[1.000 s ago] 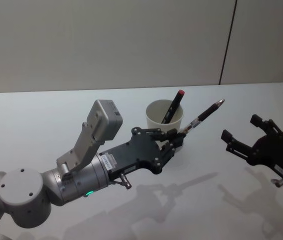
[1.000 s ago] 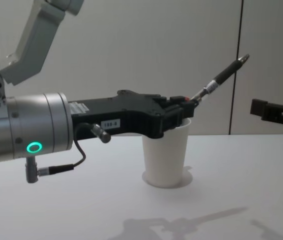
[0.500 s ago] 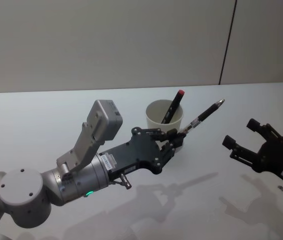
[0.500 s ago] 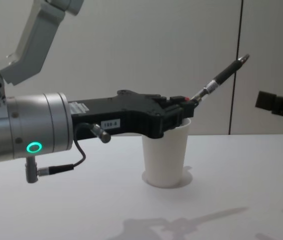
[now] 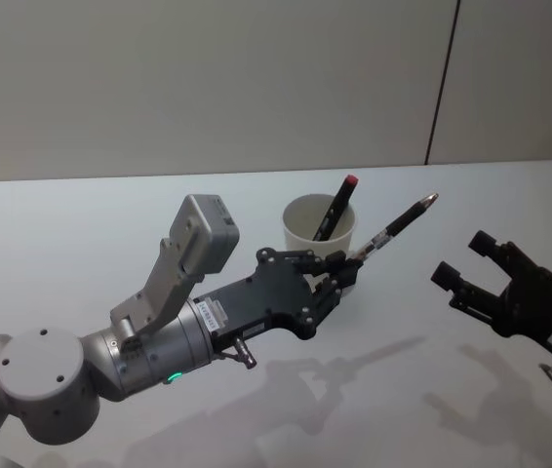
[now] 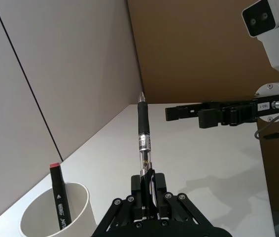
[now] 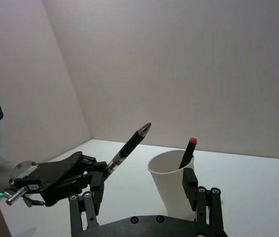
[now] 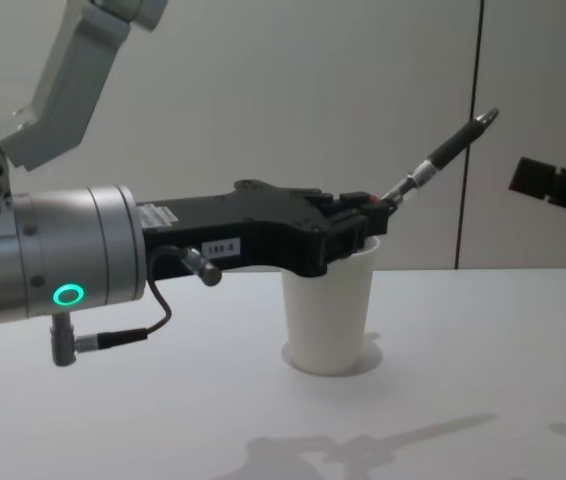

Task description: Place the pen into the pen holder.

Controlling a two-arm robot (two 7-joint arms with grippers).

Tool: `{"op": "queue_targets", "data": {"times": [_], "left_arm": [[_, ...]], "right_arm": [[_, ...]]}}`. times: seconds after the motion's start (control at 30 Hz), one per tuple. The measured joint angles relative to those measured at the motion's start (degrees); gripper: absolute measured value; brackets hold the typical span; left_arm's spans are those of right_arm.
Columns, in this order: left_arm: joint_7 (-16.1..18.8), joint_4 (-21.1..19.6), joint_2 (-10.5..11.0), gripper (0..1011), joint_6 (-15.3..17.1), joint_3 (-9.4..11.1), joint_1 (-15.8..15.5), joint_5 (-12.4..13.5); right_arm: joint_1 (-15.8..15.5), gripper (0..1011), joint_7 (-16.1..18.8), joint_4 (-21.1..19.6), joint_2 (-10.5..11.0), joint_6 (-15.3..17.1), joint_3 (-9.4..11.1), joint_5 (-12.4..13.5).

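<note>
Left pincer (image 5: 346, 268) clamping pen (image 5: 400, 222), axis slanting up-right, probably nib outward

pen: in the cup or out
Out. The left hand grips the pen by its lower end near the pen holder; it slants up into the air. The right hand hangs open off to the side.

Left fingers (image 5: 342, 276) clamping pen (image 5: 400, 226), pen holder (image 5: 300, 234) beside
</note>
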Motion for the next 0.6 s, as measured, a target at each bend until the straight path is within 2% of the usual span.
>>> {"op": "queue_targets", "data": {"times": [0.6], "left_arm": [[0.0, 0.0, 0.0, 175, 0.0, 0.0, 0.0, 0.0]], "right_arm": [[4.6, 1001, 5.3, 7.2, -3.7, -0.2, -2.3, 5.4]]}}
